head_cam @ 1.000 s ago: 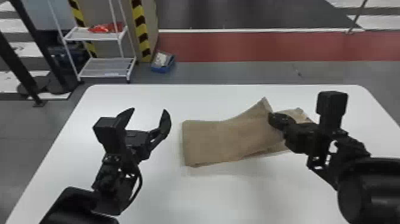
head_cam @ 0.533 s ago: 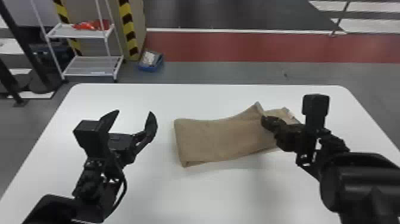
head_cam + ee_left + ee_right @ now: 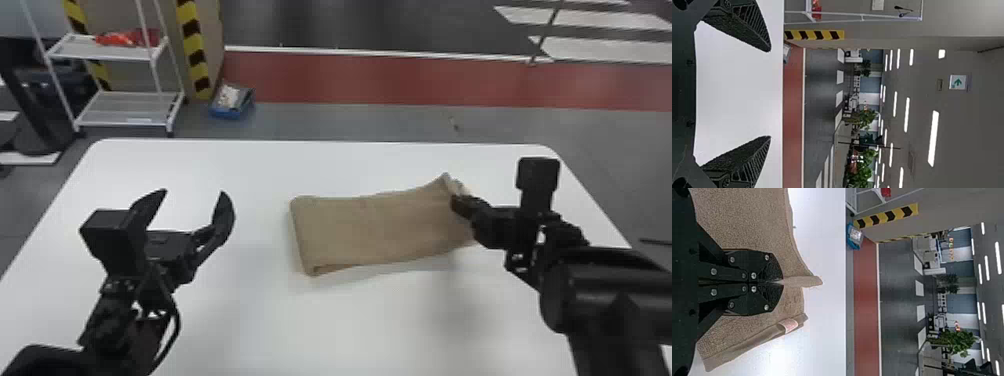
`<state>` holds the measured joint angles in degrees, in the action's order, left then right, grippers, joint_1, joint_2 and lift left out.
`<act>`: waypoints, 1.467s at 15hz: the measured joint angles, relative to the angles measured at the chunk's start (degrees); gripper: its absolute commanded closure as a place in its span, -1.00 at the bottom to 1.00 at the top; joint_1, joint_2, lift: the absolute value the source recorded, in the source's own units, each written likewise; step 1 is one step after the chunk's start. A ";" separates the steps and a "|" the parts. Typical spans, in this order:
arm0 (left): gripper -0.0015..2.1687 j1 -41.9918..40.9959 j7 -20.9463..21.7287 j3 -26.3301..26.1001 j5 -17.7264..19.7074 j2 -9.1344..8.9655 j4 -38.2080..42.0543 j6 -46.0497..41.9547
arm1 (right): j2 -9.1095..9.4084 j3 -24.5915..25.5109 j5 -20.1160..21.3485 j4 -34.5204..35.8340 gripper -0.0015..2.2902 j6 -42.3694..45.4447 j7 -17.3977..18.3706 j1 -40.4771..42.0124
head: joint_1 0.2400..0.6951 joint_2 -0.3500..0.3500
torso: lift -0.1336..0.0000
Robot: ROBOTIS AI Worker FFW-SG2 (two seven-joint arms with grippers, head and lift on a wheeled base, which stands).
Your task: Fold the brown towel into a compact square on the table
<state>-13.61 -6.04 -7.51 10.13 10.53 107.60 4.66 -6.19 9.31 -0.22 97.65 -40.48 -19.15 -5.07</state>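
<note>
Brown towel ctr-to-R on tabletop, a long folded strip; prob. 1+ folds done. R tool pinching fabric nr its R end; L tool wide, empty, off to L. Approx. halfway: crosswise fold + flattening left.

Black arms, silver screws, looping cable

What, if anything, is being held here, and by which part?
The brown towel, by a raised pinch of cloth near its right end, in the right pincer; the left pincer holds nothing.
</note>
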 measured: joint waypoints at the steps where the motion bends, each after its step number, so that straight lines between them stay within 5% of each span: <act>1: -0.92 -0.01 -0.02 -0.15 -0.27 -0.07 0.02 0.03 | -0.03 -0.34 0.45 -1.00 0.13 0.73 -0.04 -0.17 | 1.00 -0.25 | -0.85; 12: -0.92 0.37 0.06 0.29 -0.80 -0.08 -1.03 -0.13 | -1.28 5.25 -2.13 -3.38 0.13 3.06 -3.87 -3.96 | 1.00 -0.34 | -0.85; 19: -0.92 0.97 -0.02 -1.36 -2.27 -0.59 -1.53 -0.09 | -1.71 5.45 0.94 -8.91 0.12 5.85 -3.06 -4.24 | 1.00 -0.44 | -0.85; 20: -0.92 1.01 -0.03 -1.36 -2.30 -0.59 -1.70 -0.10 | -1.80 5.73 1.14 -8.83 0.02 5.78 -2.81 -4.24 | 1.00 -0.45 | -0.85; 22: -0.93 1.04 -0.03 -1.21 -2.30 -0.56 -1.85 -0.13 | -1.91 6.74 1.61 -8.72 -0.50 5.90 -2.08 -4.24 | 1.00 -0.49 | -0.85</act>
<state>-12.57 -6.06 -8.72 7.83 9.96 105.75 4.54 -8.10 16.06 1.39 88.93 -34.57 -21.23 -9.31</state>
